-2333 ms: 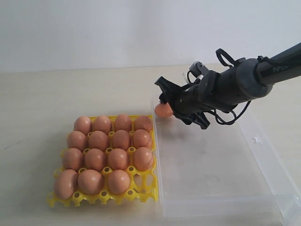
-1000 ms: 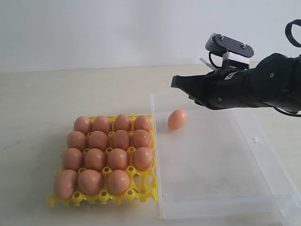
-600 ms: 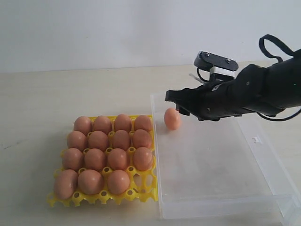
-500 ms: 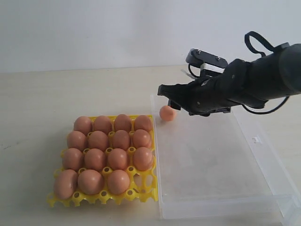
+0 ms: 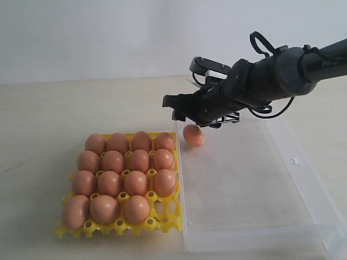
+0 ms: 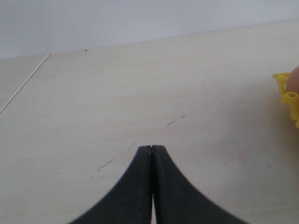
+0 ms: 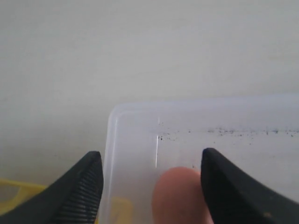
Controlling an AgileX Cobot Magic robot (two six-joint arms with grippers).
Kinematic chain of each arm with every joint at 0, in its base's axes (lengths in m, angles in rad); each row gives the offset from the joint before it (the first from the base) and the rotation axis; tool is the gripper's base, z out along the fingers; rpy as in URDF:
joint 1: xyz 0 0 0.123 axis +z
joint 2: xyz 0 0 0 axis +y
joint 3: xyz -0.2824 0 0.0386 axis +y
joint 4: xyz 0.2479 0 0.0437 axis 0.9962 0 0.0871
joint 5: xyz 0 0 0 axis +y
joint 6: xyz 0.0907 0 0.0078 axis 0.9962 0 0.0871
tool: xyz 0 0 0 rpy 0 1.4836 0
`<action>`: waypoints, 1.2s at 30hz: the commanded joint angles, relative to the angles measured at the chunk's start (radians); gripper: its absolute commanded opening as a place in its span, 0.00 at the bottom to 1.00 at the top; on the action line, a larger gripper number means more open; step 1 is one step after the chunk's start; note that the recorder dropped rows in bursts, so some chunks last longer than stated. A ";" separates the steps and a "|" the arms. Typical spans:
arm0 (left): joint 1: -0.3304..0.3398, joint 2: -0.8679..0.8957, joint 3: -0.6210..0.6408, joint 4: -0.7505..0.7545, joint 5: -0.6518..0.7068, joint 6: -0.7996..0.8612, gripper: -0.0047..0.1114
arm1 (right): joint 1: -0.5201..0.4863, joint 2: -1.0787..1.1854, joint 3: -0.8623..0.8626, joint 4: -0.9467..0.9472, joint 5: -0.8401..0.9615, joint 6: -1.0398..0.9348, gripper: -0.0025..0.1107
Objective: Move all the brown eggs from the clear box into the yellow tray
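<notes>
Hovered with right pincer [image 7: 150, 159] spread wide over the lone brown egg [image 5: 193, 135] in the clear box [image 5: 244, 187] corner beside the yellow tray [image 5: 162, 215], seemingly to straddle it, left pincer [image 6: 152, 154] pressed together.

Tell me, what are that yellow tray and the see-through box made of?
The yellow tray looks like moulded plastic, bright and smooth: even colour, thin lattice of round cups. The clear box seems thin transparent plastic, slightly cloudy: the table shows through its floor.
</notes>
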 commanded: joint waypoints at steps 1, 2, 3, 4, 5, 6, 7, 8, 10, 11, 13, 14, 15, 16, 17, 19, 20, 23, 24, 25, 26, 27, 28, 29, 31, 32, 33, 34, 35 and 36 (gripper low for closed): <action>-0.005 0.001 -0.004 0.000 -0.009 -0.002 0.04 | -0.006 0.007 -0.003 -0.028 0.020 -0.050 0.55; -0.005 0.001 -0.004 0.000 -0.009 -0.002 0.04 | -0.006 0.007 -0.003 -0.034 0.024 -0.067 0.55; -0.005 0.001 -0.004 0.000 -0.009 -0.002 0.04 | -0.006 0.007 -0.003 -0.044 0.032 -0.072 0.55; -0.005 0.001 -0.004 0.000 -0.009 -0.002 0.04 | -0.006 0.007 -0.003 -0.055 0.041 -0.075 0.55; -0.005 0.001 -0.004 0.000 -0.009 -0.002 0.04 | -0.006 0.007 -0.003 -0.057 0.049 -0.085 0.55; -0.005 0.001 -0.004 0.000 -0.009 -0.002 0.04 | -0.006 0.007 -0.003 -0.057 0.055 -0.090 0.55; -0.005 0.001 -0.004 0.000 -0.009 -0.002 0.04 | -0.006 0.007 -0.003 -0.061 0.060 -0.090 0.55; -0.005 0.001 -0.004 0.000 -0.009 -0.002 0.04 | -0.006 0.007 -0.003 -0.066 0.067 -0.090 0.55; -0.005 0.001 -0.004 0.000 -0.009 -0.002 0.04 | -0.006 0.007 -0.003 -0.068 0.077 -0.094 0.55; -0.005 0.001 -0.004 0.000 -0.009 -0.002 0.04 | -0.006 0.002 -0.003 -0.068 0.086 -0.099 0.55; -0.005 0.001 -0.004 0.000 -0.009 -0.002 0.04 | -0.006 -0.007 -0.003 -0.068 0.091 -0.106 0.55; -0.005 0.001 -0.004 0.000 -0.009 -0.002 0.04 | -0.006 -0.017 -0.003 -0.068 0.091 -0.113 0.55; -0.005 0.001 -0.004 0.000 -0.009 -0.002 0.04 | -0.006 -0.024 -0.003 -0.070 0.091 -0.117 0.55; -0.005 0.001 -0.004 0.000 -0.009 -0.002 0.04 | -0.006 -0.036 -0.003 -0.073 0.089 -0.117 0.55; -0.005 0.001 -0.004 0.000 -0.009 -0.002 0.04 | -0.008 -0.048 -0.003 -0.076 0.089 -0.117 0.55; -0.005 0.001 -0.004 0.000 -0.009 -0.002 0.04 | -0.013 -0.068 -0.003 -0.076 0.090 -0.134 0.55; -0.005 0.001 -0.004 0.000 -0.009 -0.002 0.04 | -0.017 -0.078 -0.003 -0.079 0.094 -0.134 0.55; -0.005 0.001 -0.004 0.000 -0.009 -0.002 0.04 | -0.026 -0.099 -0.003 -0.098 0.119 -0.134 0.55; -0.005 0.001 -0.004 0.000 -0.009 -0.002 0.04 | -0.029 -0.103 -0.003 -0.103 0.126 -0.134 0.55; -0.005 0.001 -0.004 0.000 -0.009 -0.002 0.04 | -0.033 -0.103 -0.003 -0.108 0.131 -0.134 0.55; -0.005 0.001 -0.004 0.000 -0.009 -0.002 0.04 | -0.036 -0.105 -0.003 -0.115 0.135 -0.134 0.55; -0.005 0.001 -0.004 0.000 -0.009 -0.002 0.04 | -0.039 -0.105 -0.003 -0.122 0.141 -0.134 0.55; -0.005 0.001 -0.004 0.000 -0.009 -0.002 0.04 | -0.045 -0.105 -0.003 -0.125 0.149 -0.134 0.55; -0.005 0.001 -0.004 0.000 -0.009 -0.002 0.04 | -0.048 -0.105 -0.003 -0.127 0.152 -0.134 0.55; -0.005 0.001 -0.004 0.000 -0.009 -0.002 0.04 | -0.049 -0.102 -0.003 -0.129 0.154 -0.132 0.55; -0.005 0.001 -0.004 0.000 -0.009 -0.002 0.04 | -0.053 -0.099 -0.003 -0.126 0.154 -0.132 0.55; -0.005 0.001 -0.004 0.000 -0.009 -0.002 0.04 | -0.053 -0.095 -0.003 -0.123 0.154 -0.123 0.55; -0.005 0.001 -0.004 0.000 -0.009 -0.002 0.04 | -0.053 -0.090 -0.003 -0.121 0.152 -0.117 0.55; -0.005 0.001 -0.004 0.000 -0.009 -0.002 0.04 | -0.053 -0.085 -0.003 -0.118 0.152 -0.113 0.55; -0.005 0.001 -0.004 0.000 -0.009 -0.002 0.04 | -0.053 -0.076 -0.003 -0.117 0.150 -0.105 0.55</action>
